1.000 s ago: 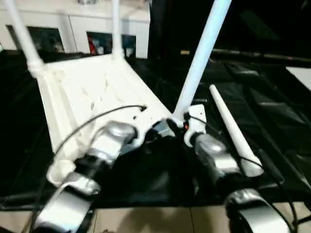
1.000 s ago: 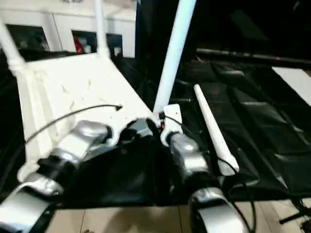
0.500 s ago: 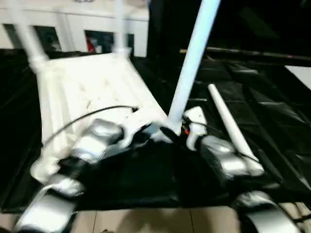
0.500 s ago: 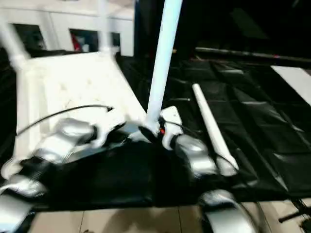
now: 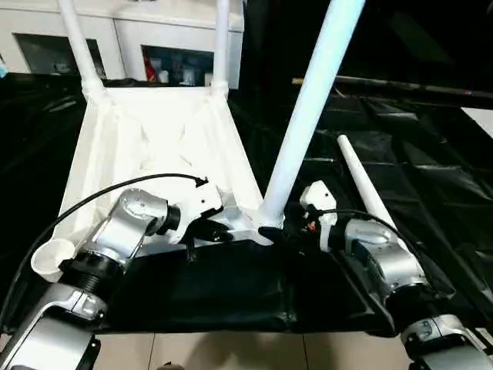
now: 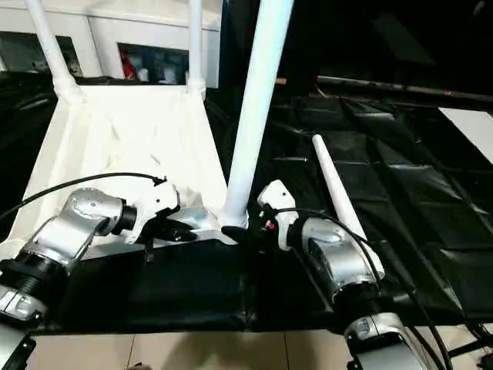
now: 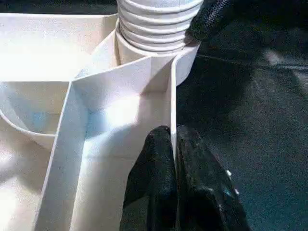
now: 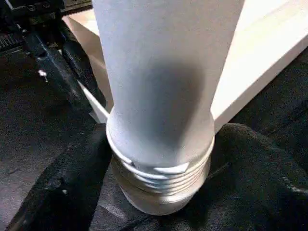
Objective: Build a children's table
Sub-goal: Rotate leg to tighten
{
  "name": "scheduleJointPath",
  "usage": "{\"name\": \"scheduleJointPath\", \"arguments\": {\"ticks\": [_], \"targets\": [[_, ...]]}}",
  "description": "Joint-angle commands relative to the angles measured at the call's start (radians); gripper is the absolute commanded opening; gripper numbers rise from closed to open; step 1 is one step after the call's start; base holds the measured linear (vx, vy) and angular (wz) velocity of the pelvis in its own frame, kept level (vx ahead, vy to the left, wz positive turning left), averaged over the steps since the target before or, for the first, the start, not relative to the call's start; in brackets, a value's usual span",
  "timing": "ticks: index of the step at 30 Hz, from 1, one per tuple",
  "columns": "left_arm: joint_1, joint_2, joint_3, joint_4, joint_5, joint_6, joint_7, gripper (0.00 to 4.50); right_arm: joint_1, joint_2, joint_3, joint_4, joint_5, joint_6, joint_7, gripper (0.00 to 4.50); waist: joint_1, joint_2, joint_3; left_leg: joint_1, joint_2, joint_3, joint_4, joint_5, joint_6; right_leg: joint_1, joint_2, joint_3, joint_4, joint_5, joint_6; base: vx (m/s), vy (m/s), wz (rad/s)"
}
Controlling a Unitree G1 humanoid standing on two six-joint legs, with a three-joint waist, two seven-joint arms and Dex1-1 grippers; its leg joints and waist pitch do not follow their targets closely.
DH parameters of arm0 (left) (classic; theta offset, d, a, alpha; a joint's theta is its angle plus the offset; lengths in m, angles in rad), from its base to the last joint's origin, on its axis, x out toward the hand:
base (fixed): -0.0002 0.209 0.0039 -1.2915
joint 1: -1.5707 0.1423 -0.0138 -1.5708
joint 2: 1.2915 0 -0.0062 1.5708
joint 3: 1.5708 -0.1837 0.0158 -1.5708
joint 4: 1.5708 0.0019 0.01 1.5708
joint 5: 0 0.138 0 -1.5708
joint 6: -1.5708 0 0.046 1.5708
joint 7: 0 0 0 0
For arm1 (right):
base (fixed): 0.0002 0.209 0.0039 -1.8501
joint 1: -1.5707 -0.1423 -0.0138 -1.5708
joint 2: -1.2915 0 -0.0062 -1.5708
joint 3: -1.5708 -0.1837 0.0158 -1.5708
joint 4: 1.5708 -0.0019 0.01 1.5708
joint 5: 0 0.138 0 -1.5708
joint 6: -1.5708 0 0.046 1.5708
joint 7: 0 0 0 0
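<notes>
The children's table (image 5: 154, 146) lies upside down on the black cloth, ribbed underside up. White legs stand in the two far sockets (image 5: 77, 38) (image 5: 222, 38), and a third leg (image 5: 308, 108) rises from the near right socket. The near left socket (image 5: 50, 258) is empty. A loose leg (image 5: 366, 193) lies on the cloth to the right. My left gripper (image 7: 173, 132) is shut on the table's thin near rim, close to the third leg. My right gripper (image 5: 279, 231) stands open, a finger (image 8: 62, 187) on each side of that leg's threaded base.
The black-cloth work table (image 5: 431, 193) stretches right and back, and its front edge runs just beneath my forearms, with tiled floor (image 5: 231, 351) below. White cabinets (image 5: 123, 38) line the back. A cable (image 5: 115, 193) loops over my left wrist.
The table has swung on the cloth. Both grippers stay at the table's near right corner, and the third leg still stands in its socket.
</notes>
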Motion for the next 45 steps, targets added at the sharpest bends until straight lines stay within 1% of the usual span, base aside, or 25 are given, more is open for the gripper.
{"name": "scheduleJointPath", "arguments": {"ticks": [1,2,5,7,13,14,16,17,19,20,22,23,24,25,26,27,30,31,33,34,36,40,42,43,45], "targets": [[0.021,-0.022,-0.01,0.006,-0.035,-0.008,-0.031,0.0,-0.007,-0.013,-0.013,-0.017,0.013,0.009,0.006,3.4,0.0,-0.004,-0.049,-0.002,0.012,0.006,-0.065,-0.265,0.023,0.051,-0.048,0.045,-0.074,-0.351,-0.14,0.0,0.0,0.0],[0.022,-0.021,-0.01,0.004,-0.036,-0.008,-0.032,0.0,-0.008,-0.013,-0.013,-0.017,0.014,0.008,0.009,3.14,0.0,-0.004,-0.049,-0.002,0.012,0.006,-0.065,-0.268,0.023,0.05,-0.048,0.045,-0.075,-0.357,-0.139,0.0,0.0,0.0],[0.027,-0.019,-0.01,-0.005,-0.038,-0.004,-0.035,0.0,-0.005,-0.014,-0.013,-0.021,0.013,0.01,0.016,3.11,0.001,-0.005,-0.049,-0.002,0.012,0.006,-0.065,-0.264,0.023,0.051,-0.048,0.045,-0.075,-0.354,-0.138,0.0,0.0,0.0],[0.032,-0.018,-0.01,-0.012,-0.039,-0.001,-0.038,0.0,0.0,-0.014,-0.013,-0.025,0.014,0.014,0.026,2.84,0.0,-0.005,-0.05,-0.003,0.012,0.006,-0.064,-0.258,0.024,0.051,-0.047,0.045,-0.073,-0.338,-0.143,0.0,0.0,0.0],[0.041,-0.028,-0.011,-0.017,-0.034,0.009,-0.022,0.0,0.014,-0.005,-0.016,-0.01,0.01,0.011,0.001,2.76,0.0,-0.006,-0.049,-0.002,0.012,0.007,-0.064,-0.251,0.025,0.052,-0.047,0.045,-0.072,-0.334,-0.145,0.0,0.0,0.0],[0.033,-0.057,-0.005,0.006,-0.015,0.014,0.047,0.0,0.009,0.016,-0.03,0.028,-0.006,0.015,-0.078,2.75,0.0,-0.006,-0.048,-0.003,0.012,0.007,-0.066,-0.254,0.021,0.051,-0.047,0.045,-0.073,-0.349,-0.141,0.0,0.0,0.0],[0.024,-0.086,0.001,0.026,-0.003,0.02,0.104,0.0,0.002,0.032,-0.04,0.066,-0.028,0.009,-0.157,2.74,-0.002,-0.007,-0.044,-0.001,0.012,0.006,-0.067,-0.275,0.015,0.048,-0.047,0.043,-0.08,-0.397,-0.127,0.0,0.0,0.0],[0.017,-0.106,0.005,0.039,0.004,0.034,0.141,0.0,-0.003,0.045,-0.049,0.09,-0.039,0.007,-0.212,2.74,-0.005,-0.009,-0.04,0.003,0.008,0.005,-0.066,-0.31,0.002,0.043,-0.052,0.041,-0.093,-0.504,-0.096,0.0,0.0,0.0],[0.012,-0.119,0.008,0.046,0.009,0.045,0.164,0.0,-0.006,0.054,-0.055,0.105,-0.045,0.006,-0.248,2.74,-0.006,-0.01,-0.042,0.005,0.006,0.0,-0.064,-0.329,0.0,0.042,-0.055,0.038,-0.101,-0.582,-0.063,0.0,0.0,0.0],[-0.004,-0.164,0.018,0.07,0.02,0.076,0.24,0.0,-0.021,0.091,-0.092,0.149,-0.042,0.019,-0.375,2.74,-0.006,-0.011,-0.042,0.002,0.006,-0.001,-0.065,-0.322,0.003,0.043,-0.055,0.039,-0.103,-0.587,-0.052,0.0,0.0,0.0],[-0.025,-0.217,0.034,0.104,0.03,0.111,0.336,0.0,-0.04,0.135,-0.138,0.191,-0.028,0.038,-0.519,2.74,-0.013,-0.006,-0.04,0.007,0.005,0.001,-0.064,-0.333,-0.008,0.033,-0.05,0.038,-0.105,-0.588,-0.056,0.0,0.0,0.0],[-0.035,-0.242,0.043,0.121,0.034,0.126,0.382,0.0,-0.049,0.156,-0.159,0.209,-0.019,0.047,-0.583,2.74,-0.013,-0.008,-0.045,0.005,0.004,-0.003,-0.063,-0.337,-0.016,0.039,-0.052,0.034,-0.104,-0.594,-0.05,0.0,0.0,0.0],[-0.048,-0.277,0.039,0.143,0.049,0.141,0.435,0.0,-0.068,0.196,-0.185,0.233,-0.005,0.047,-0.673,2.74,-0.012,-0.003,-0.046,0.006,0.004,-0.004,-0.064,-0.338,-0.016,0.037,-0.052,0.034,-0.103,-0.584,-0.049,0.0,0.0,0.0],[-0.053,-0.291,0.038,0.151,0.056,0.147,0.455,0.0,-0.077,0.215,-0.195,0.243,0.002,0.046,-0.703,2.73,-0.016,-0.002,-0.045,0.008,0.004,-0.002,-0.066,-0.344,-0.014,0.032,-0.048,0.036,-0.105,-0.56,-0.05,0.0,0.0,0.0],[-0.059,-0.313,0.033,0.158,0.068,0.158,0.476,0.0,-0.092,0.246,-0.202,0.255,0.006,0.038,-0.74,2.73,-0.016,0.001,-0.046,0.007,0.004,-0.004,-0.066,-0.349,-0.016,0.033,-0.048,0.035,-0.104,-0.551,-0.051,0.0,0.0,0.0],[-0.063,-0.328,0.027,0.16,0.079,0.166,0.49,0.0,-0.105,0.273,-0.194,0.261,0.001,0.032,-0.752,2.73,-0.017,0.0,-0.049,0.003,0.005,-0.005,-0.068,-0.346,-0.016,0.039,-0.048,0.034,-0.101,-0.526,-0.053,0.0,0.0,0.0],[-0.065,-0.331,0.016,0.16,0.087,0.166,0.488,0.0,-0.112,0.286,-0.175,0.26,-0.013,0.023,-0.745,2.73,-0.017,0.0,-0.051,0.004,0.005,-0.002,-0.068,-0.339,-0.001,0.038,-0.045,0.038,-0.097,-0.452,-0.068,0.0,0.0,0.0],[-0.066,-0.327,0.011,0.158,0.093,0.165,0.482,0.0,-0.114,0.292,-0.156,0.253,-0.027,-0.002,-0.714,2.73,-0.017,-0.002,-0.051,0.002,0.005,0.0,-0.069,-0.333,0.005,0.039,-0.044,0.04,-0.095,-0.429,-0.075,0.0,0.0,0.0],[-0.064,-0.31,0.001,0.155,0.103,0.155,0.469,0.0,-0.114,0.289,-0.148,0.242,-0.032,-0.028,-0.672,2.73,-0.016,-0.006,-0.052,-0.001,0.005,0.0,-0.069,-0.323,0.011,0.044,-0.046,0.04,-0.093,-0.423,-0.078,0.0,0.0,0.0],[-0.064,-0.305,-0.003,0.154,0.105,0.151,0.464,0.0,-0.115,0.286,-0.147,0.239,-0.034,-0.035,-0.663,3.29,-0.015,-0.008,-0.052,-0.003,0.004,0.001,-0.068,-0.317,0.015,0.045,-0.046,0.04,-0.094,-0.426,-0.077,0.0,0.0,0.0],[-0.063,-0.299,-0.003,0.151,0.104,0.151,0.458,0.0,-0.114,0.28,-0.147,0.232,-0.031,-0.037,-0.645,3.43,-0.013,-0.006,-0.051,-0.003,0.005,0.001,-0.069,-0.307,0.016,0.046,-0.047,0.04,-0.093,-0.425,-0.078,0.0,0.0,0.0],[-0.042,-0.248,-0.016,0.119,0.098,0.11,0.366,0.0,-0.091,0.2,-0.117,0.158,-0.044,-0.03,-0.539,3.79,-0.01,-0.01,-0.05,-0.006,0.007,0.0,-0.071,-0.298,0.023,0.051,-0.047,0.039,-0.094,-0.422,-0.078,0.0,0.0,0.0],[-0.037,-0.224,-0.018,0.112,0.096,0.107,0.336,0.0,-0.079,0.153,-0.089,0.126,-0.082,-0.045,-0.523,3.84,-0.008,-0.008,-0.049,-0.004,0.008,0.001,-0.071,-0.297,0.023,0.048,-0.047,0.041,-0.094,-0.424,-0.08,0.0,0.0,0.0],[-0.031,-0.196,-0.019,0.103,0.09,0.098,0.301,0.0,-0.064,0.109,-0.075,0.085,-0.1,-0.037,-0.488,3.84,-0.003,-0.003,-0.048,-0.002,0.007,0.0,-0.071,-0.299,0.019,0.047,-0.049,0.04,-0.094,-0.438,-0.076,0.0,0.0,0.0],[-0.021,-0.151,-0.018,0.087,0.079,0.089,0.244,0.0,-0.03,0.036,-0.047,0.006,-0.105,-0.006,-0.376,3.84,0.003,-0.004,-0.047,0.001,0.009,0.002,-0.071,-0.31,0.022,0.047,-0.047,0.043,-0.096,-0.439,-0.075,0.0,0.0,0.0]]}}
